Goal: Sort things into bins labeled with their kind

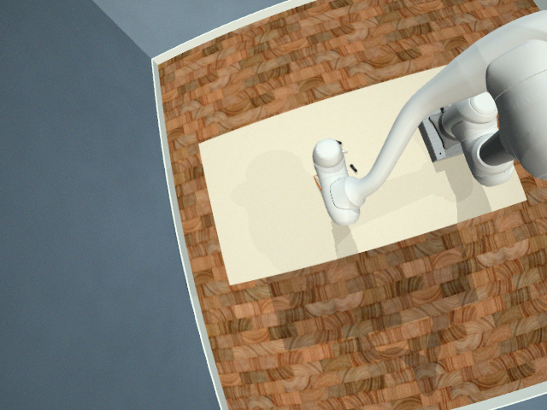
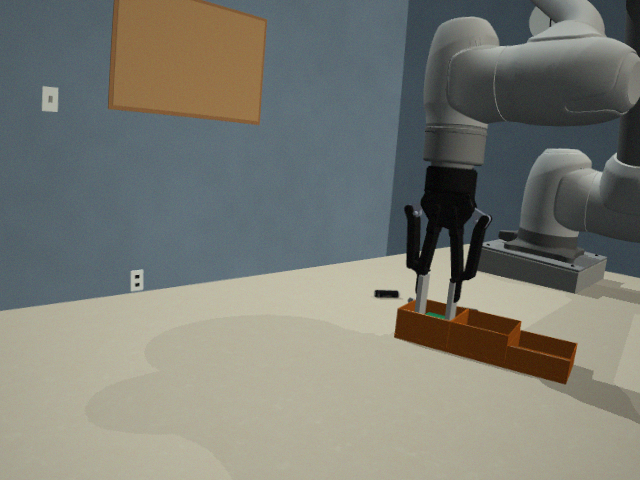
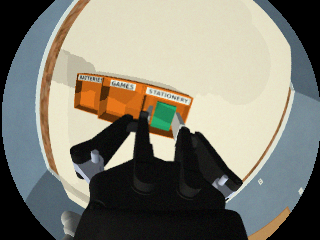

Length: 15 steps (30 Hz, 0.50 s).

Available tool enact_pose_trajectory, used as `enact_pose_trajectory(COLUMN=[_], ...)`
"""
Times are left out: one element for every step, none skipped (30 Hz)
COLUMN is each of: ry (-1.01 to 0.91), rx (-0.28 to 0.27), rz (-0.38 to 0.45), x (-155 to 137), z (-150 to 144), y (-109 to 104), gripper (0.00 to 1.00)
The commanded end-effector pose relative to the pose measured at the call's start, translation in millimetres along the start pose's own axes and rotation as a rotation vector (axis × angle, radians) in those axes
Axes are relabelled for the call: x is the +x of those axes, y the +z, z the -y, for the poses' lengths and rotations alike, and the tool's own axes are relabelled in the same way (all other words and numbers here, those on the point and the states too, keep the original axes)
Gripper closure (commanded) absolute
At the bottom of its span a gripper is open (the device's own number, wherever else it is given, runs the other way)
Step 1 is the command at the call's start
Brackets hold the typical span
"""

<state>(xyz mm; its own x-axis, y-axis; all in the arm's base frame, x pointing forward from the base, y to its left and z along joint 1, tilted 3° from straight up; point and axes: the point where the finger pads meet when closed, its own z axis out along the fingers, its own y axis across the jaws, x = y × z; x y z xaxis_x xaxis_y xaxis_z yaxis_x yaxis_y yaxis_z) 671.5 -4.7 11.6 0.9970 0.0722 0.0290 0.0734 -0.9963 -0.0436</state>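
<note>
A row of three orange bins [image 2: 465, 343] [image 3: 116, 103] stands on the table, only a sliver of it showing in the top view [image 1: 316, 181]. In the wrist view the labels read STATIONERY, GAMES and BATTERIES. A small green block [image 2: 437, 315] [image 3: 162, 118] lies in the STATIONERY end bin. My gripper [image 2: 436, 308] [image 3: 162, 115] reaches down into that bin with a fingertip on each side of the block, slightly parted and loose around it. A small black thing [image 2: 386, 293] [image 1: 353, 167] lies on the table behind the bins.
The arm's grey base [image 2: 542, 263] [image 1: 435, 141] stands at the table's far right end. The arm [image 1: 388, 145] hangs over the bins in the top view and hides them. The cream table top [image 1: 265, 198] ends above a wood floor.
</note>
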Motion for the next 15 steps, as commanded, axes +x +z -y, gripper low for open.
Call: enact_pose_trajectory(ry=[0.000, 0.000, 0.000, 0.000, 0.000, 0.000, 0.000, 0.000, 0.000, 0.000, 0.000, 0.000, 0.000, 0.000, 0.000], rx=[0.000, 0.000, 0.000, 0.000, 0.000, 0.000, 0.000, 0.000, 0.000, 0.000, 0.000, 0.000, 0.000, 0.000, 0.000], rz=[0.000, 0.000, 0.000, 0.000, 0.000, 0.000, 0.000, 0.000, 0.000, 0.000, 0.000, 0.000, 0.000, 0.000, 0.000], x=[0, 0, 0, 0, 0, 0, 0, 0, 0, 0, 0, 0, 0, 0, 0], z=[0, 0, 0, 0, 0, 0, 0, 0, 0, 0, 0, 0, 0, 0, 0], y=[-4, -4, -4, -5, -6, -8, -9, -10, -12, -13, -14, -16, -17, -18, -20], gripper=[0.72, 0.72, 0.72, 0.72, 0.72, 0.72, 0.72, 0.72, 0.72, 0.72, 0.72, 0.72, 0.72, 0.72, 0.72])
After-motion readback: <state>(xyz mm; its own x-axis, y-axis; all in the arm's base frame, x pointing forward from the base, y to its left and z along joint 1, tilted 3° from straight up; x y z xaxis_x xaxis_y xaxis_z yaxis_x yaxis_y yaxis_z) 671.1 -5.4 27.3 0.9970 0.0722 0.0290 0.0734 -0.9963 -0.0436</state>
